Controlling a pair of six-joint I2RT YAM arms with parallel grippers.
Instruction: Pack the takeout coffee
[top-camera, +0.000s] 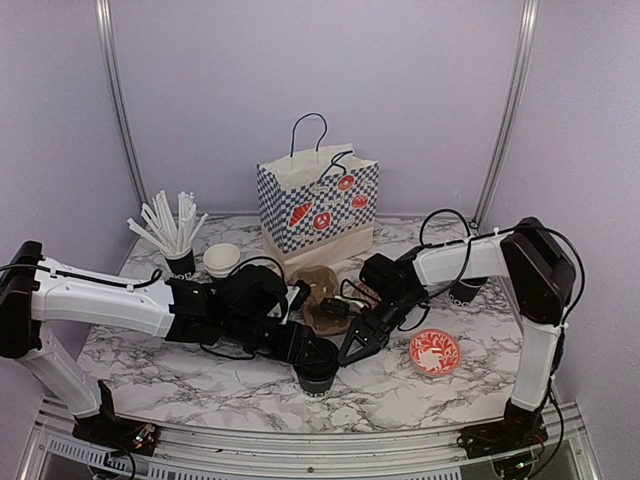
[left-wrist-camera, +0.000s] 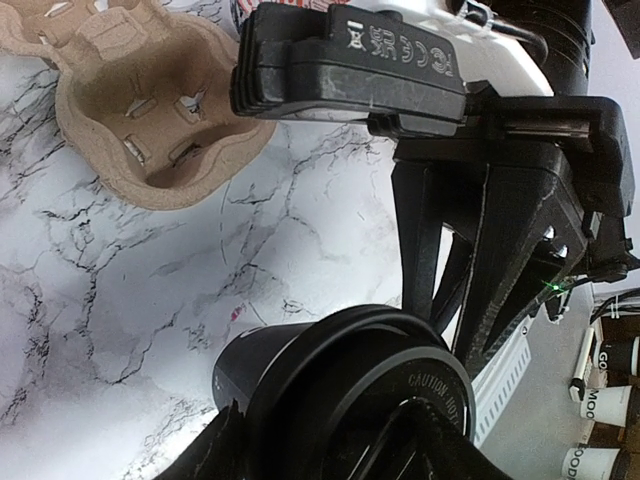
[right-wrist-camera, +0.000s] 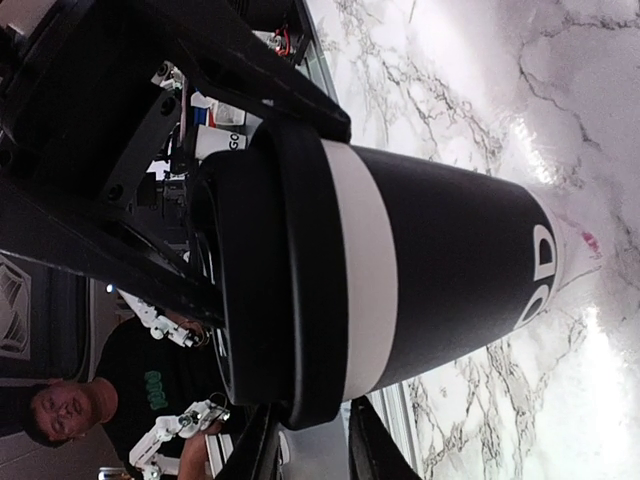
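Coffee cup (right-wrist-camera: 440, 270), left end effector (left-wrist-camera: 330, 445) pinching, right end effector (top-camera: 357, 347) unclear (lid text (left-wrist-camera: 440, 385) left-wrist-only)

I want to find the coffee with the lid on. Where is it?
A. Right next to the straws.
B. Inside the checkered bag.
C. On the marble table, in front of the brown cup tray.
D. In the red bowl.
C: the lidded cup stands on the table, nearer the front edge than the cup tray.
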